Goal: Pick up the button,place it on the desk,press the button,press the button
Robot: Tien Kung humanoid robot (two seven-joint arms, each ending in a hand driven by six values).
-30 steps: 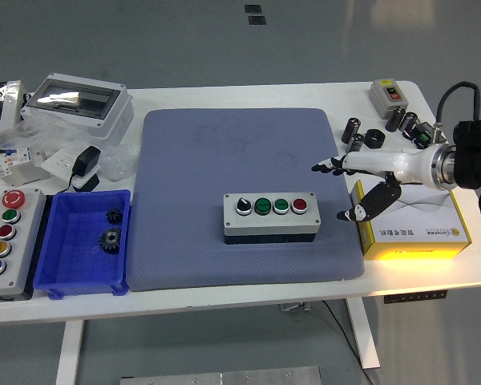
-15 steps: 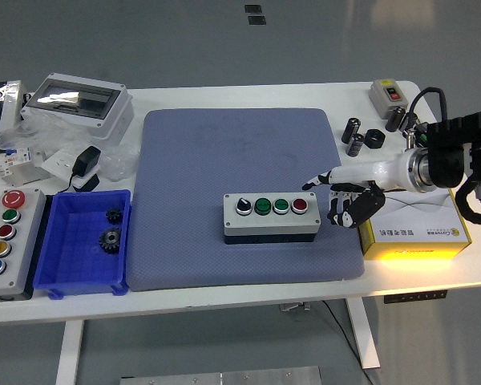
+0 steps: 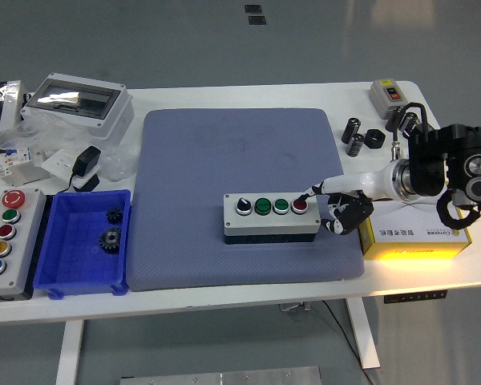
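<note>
Near the table's (image 3: 224, 298) front edge, the blue mat (image 3: 240, 241) carries the button box (image 3: 270, 215), which lies flat in the mat's near-right part with its four buttons facing up; placement thus appears complete and a pressing step is in hand. The right hand (image 3: 334, 204) reaches in from the right, its forefinger (image 3: 314, 191) extended to the red button (image 3: 300, 205) at the box's right end and the other fingers curled under, holding nothing; contact cannot be confirmed. The next move probably calls for a short downward push, kept clear of the neighbouring green button (image 3: 281, 205). The yellow box (image 3: 421, 237) lies just beside the mat's right edge beneath the forearm, limiting room there. Farther back, the mat offers bare surface.
</note>
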